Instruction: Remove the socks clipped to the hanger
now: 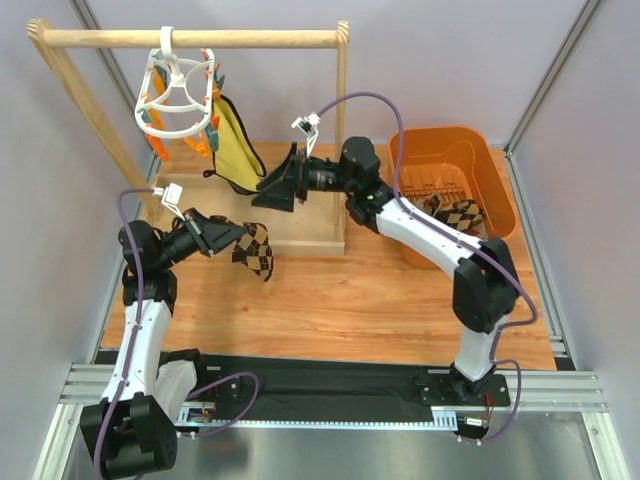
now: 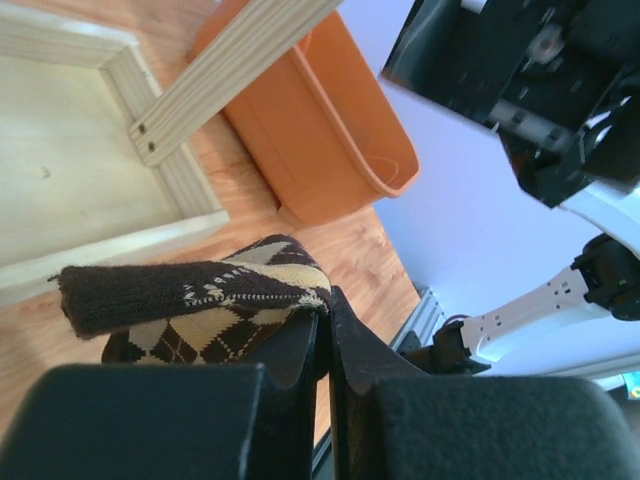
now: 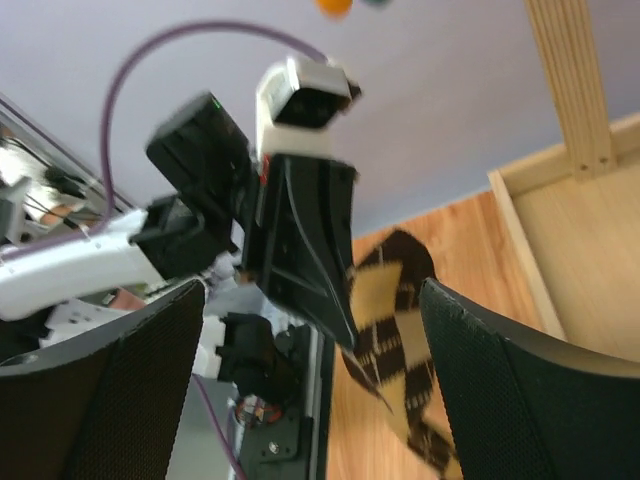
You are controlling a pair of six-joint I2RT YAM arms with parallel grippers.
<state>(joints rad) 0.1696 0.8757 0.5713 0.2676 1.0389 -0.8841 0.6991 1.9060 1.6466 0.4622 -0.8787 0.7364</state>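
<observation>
Left fingers (image 2: 355, 350): pinched shut on the argyle sock (image 1: 256, 252), gripping it near one end.
Argyle sock: off the hanger (image 1: 178, 95) and dangling over the table (image 1: 350, 310) — long axis slanted, free end pointing down toward near-right.
Right fingers (image 3: 510, 390): spread wide, holding nothing.

**Camera placement, three views**

Top external: fixed and high, behind the arm bases, looking down and forward. It takes in the whole wooden frame (image 1: 250, 39) from far off.

Left wrist: very close, just behind the left gripper (image 2: 326, 305). It faces the frame's base corner, with the orange bin (image 2: 320, 130) beyond that corner.

Right wrist: close, tilted downward, framed by the right gripper (image 3: 310, 288), with one frame post at its right edge.

Shared by all three: the argyle sock (image 1: 256, 252) just in front of the frame's base.
</observation>
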